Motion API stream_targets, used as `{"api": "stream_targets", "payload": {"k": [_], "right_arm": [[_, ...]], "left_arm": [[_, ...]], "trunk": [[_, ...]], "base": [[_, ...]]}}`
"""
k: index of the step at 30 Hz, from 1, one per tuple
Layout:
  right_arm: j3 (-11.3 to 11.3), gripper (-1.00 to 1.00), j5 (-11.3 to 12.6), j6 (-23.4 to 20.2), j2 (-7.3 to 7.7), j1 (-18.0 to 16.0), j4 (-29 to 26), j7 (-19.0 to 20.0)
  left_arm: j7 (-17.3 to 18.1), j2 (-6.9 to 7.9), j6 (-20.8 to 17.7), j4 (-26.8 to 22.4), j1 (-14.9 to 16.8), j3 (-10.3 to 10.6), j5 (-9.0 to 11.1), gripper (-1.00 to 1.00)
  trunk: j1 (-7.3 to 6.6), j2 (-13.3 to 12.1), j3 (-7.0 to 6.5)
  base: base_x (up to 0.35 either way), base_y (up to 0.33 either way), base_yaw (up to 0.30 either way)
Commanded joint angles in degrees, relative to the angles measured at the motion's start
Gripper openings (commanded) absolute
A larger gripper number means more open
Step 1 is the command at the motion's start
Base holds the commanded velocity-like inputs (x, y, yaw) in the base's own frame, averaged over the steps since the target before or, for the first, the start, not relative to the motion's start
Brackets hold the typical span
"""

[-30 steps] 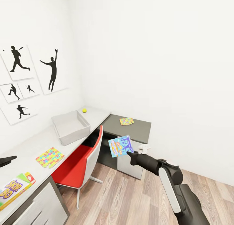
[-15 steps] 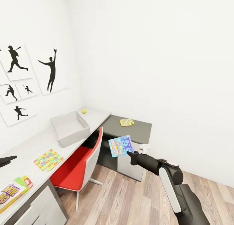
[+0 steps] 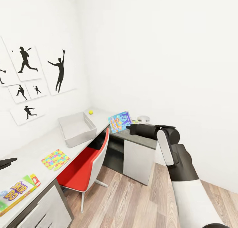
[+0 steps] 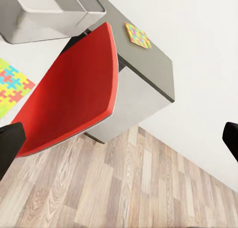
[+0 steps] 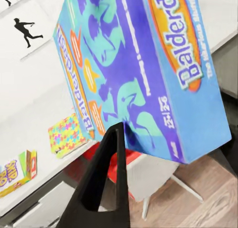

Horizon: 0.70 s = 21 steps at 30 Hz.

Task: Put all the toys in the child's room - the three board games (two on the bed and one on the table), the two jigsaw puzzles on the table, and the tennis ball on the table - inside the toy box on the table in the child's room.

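1. Three views, and each adds something. From the head view, the right gripper [image 3: 131, 129] is closed on a lower corner of the blue board game [image 3: 119, 121], holding it up tilted above the dark side desk [image 3: 145, 140], past the red chair [image 3: 86, 164].
2. The right wrist view reads the cover, "Balderdash", with one dark finger [image 5: 101, 183] pressed across the box's [image 5: 144, 69] face.
3. The left wrist view shows two dark fingertips [image 4: 9, 146] set wide apart with nothing between them, over the chair seat [image 4: 74, 89], and a small jigsaw puzzle [image 4: 137, 35] lying on the side desk [image 4: 148, 74].
4. On the long pale table [image 3: 39, 145] stands the grey toy box [image 3: 77, 128], empty as far as I can see. The tennis ball [image 3: 90, 112] lies just behind it near the wall corner.
5. Nearer along the table lie a bright jigsaw [image 3: 55, 159] and the Skip-Bo game [image 3: 16, 194].
6. Black silhouette pictures [image 3: 59, 74] hang on the white wall; the floor is wood plank [image 3: 132, 201].
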State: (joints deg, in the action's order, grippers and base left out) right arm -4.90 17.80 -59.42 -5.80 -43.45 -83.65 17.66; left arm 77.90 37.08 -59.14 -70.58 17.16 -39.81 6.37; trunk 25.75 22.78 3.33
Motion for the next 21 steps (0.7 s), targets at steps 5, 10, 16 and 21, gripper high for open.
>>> {"api": "stream_targets", "payload": {"k": [5, 10, 16, 21], "right_arm": [[0.0, -1.0, -0.7, -0.6, -3.81, -13.6, 17.5, -2.9], [0.1, -1.0, -0.6, 0.2, -4.2, -19.7, 28.2, -4.6], [-0.1, -1.0, -0.6, 0.3, -4.2, -20.3, 29.8, -4.8], [-0.3, -1.0, -0.8, 0.4, -4.2, -20.2, 29.9, -4.8]], "left_arm": [[0.1, 0.01, -0.6, 0.0, 0.1, 0.1, 0.1, 1.0], [0.1, -0.12, -0.5, -0.1, 0.1, 0.2, 0.0, 1.0], [0.0, -1.39, -0.5, -0.4, 0.1, 0.4, 0.0, 1.0], [0.0, -1.65, -0.4, -0.6, 0.1, 0.5, 0.0, 1.0]], "trunk": [[0.03, 0.1, 0.25], [0.03, 0.1, 0.36], [0.03, 0.1, 0.51], [0.03, 0.1, 0.54]], "base": [[0.0, 0.0, 0.287], [0.079, -0.043, 0.29], [0.208, -0.201, 0.259], [0.254, -0.108, 0.044]]}}
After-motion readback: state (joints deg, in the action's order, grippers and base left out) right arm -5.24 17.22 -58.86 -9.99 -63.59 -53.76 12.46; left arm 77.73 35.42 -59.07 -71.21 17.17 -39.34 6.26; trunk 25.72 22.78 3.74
